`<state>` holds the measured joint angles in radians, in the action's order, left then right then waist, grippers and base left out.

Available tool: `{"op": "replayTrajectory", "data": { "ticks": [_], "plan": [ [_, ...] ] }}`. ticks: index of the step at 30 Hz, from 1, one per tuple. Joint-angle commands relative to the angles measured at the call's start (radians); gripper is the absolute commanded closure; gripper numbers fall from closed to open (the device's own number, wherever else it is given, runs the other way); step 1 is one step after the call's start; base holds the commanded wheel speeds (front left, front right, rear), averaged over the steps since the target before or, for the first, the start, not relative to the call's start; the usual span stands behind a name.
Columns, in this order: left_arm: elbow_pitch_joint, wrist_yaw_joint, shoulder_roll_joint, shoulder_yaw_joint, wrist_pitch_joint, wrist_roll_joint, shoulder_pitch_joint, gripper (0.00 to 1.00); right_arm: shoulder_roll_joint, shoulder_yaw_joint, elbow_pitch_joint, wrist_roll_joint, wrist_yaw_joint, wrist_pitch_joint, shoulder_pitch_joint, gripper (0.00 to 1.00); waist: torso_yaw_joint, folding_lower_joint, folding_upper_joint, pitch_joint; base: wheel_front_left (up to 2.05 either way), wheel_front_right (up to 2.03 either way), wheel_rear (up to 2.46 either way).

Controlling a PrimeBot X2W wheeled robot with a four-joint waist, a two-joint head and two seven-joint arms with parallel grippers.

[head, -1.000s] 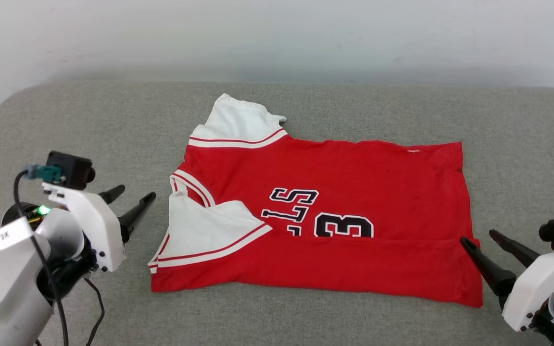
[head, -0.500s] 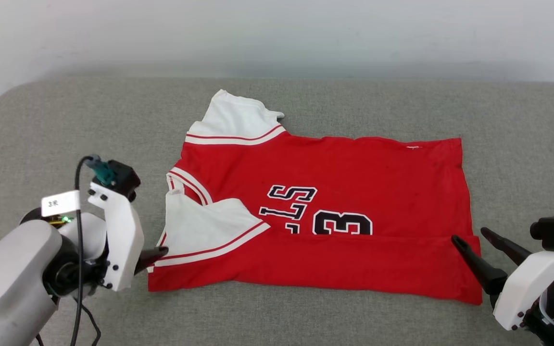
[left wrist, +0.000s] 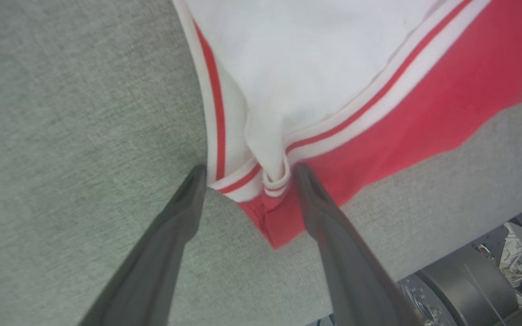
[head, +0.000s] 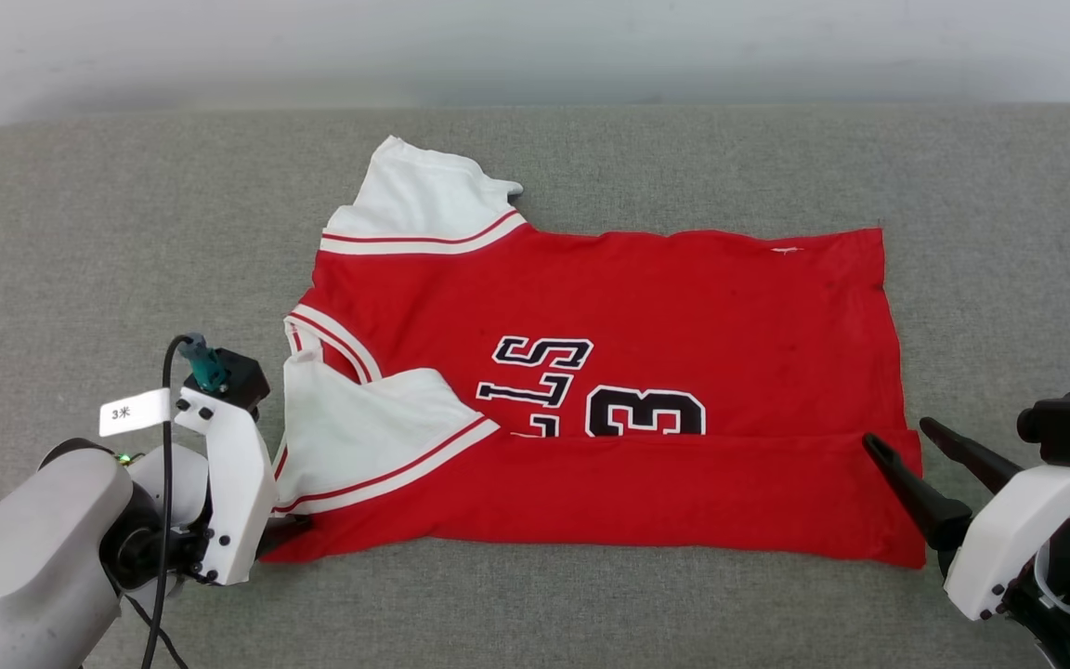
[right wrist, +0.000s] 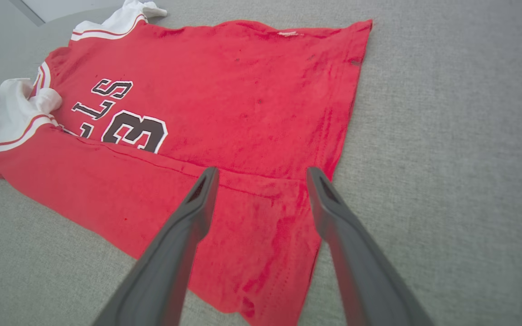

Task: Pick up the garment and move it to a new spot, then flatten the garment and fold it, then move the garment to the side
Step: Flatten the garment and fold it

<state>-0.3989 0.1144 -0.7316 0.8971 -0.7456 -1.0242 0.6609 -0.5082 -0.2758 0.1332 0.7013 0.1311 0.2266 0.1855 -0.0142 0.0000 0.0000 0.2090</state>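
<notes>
Lying flat on the grey cushion (head: 80, 232), the shirt (head: 665, 316) has its near side turned up in a long band and one sleeve (head: 358, 427) laid inward, so the fold looks part done. The left pincer (left wrist: 247, 174) stands wide with the shirt's near left corner between its fingers, and the right pincer (head: 897, 434) stands equally wide at the near right corner, holding nothing. That pairing seems meant to take both ends of one edge so the cloth lifts evenly.

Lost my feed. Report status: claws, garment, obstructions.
Left claw open, straddling garment at near sleeve corner. Right claw open at hem edge. Garment flat, near edge folded over. No obstruction seen.
</notes>
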Motion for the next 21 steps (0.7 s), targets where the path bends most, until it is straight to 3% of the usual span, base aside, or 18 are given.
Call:
{"op": "replayTrajectory", "data": {
  "ticks": [1,6,7,8,16,21],
  "plan": [
    [-0.021,0.002,0.014,0.012,-0.003,0.001,-0.022,0.00,0.005,0.000,-0.003,-0.005,-0.001,0.001,0.015,0.00,-0.003,0.0000,0.0000,0.007,0.00,0.00,0.00],
    [-0.092,0.007,0.052,0.054,-0.019,-0.013,-0.046,0.00,0.000,-0.004,-0.005,-0.005,-0.001,0.006,0.033,0.00,-0.006,0.0000,0.0000,0.018,0.00,0.00,0.00],
    [-0.095,0.009,0.058,0.061,-0.022,-0.015,-0.048,0.09,-0.002,-0.004,-0.006,-0.004,-0.001,0.008,0.037,0.00,-0.006,0.0000,0.0000,0.017,0.00,0.00,0.00],
    [-0.095,0.012,0.063,0.068,-0.021,-0.016,-0.048,1.00,-0.006,-0.004,-0.008,-0.003,-0.001,0.010,0.041,0.00,-0.005,0.0000,0.0000,0.015,0.00,0.00,0.00],
    [-0.049,0.014,0.038,0.066,0.064,-0.008,-0.005,1.00,-0.058,-0.001,-0.036,-0.014,-0.001,0.047,0.073,0.00,0.006,0.0000,0.0000,-0.023,0.00,0.00,0.00],
    [0.030,0.015,0.001,0.072,0.126,-0.019,0.002,1.00,-0.133,-0.012,-0.081,-0.019,-0.001,0.149,0.116,0.00,0.022,0.0000,0.0000,-0.052,0.00,0.00,0.00]
  ]
}}
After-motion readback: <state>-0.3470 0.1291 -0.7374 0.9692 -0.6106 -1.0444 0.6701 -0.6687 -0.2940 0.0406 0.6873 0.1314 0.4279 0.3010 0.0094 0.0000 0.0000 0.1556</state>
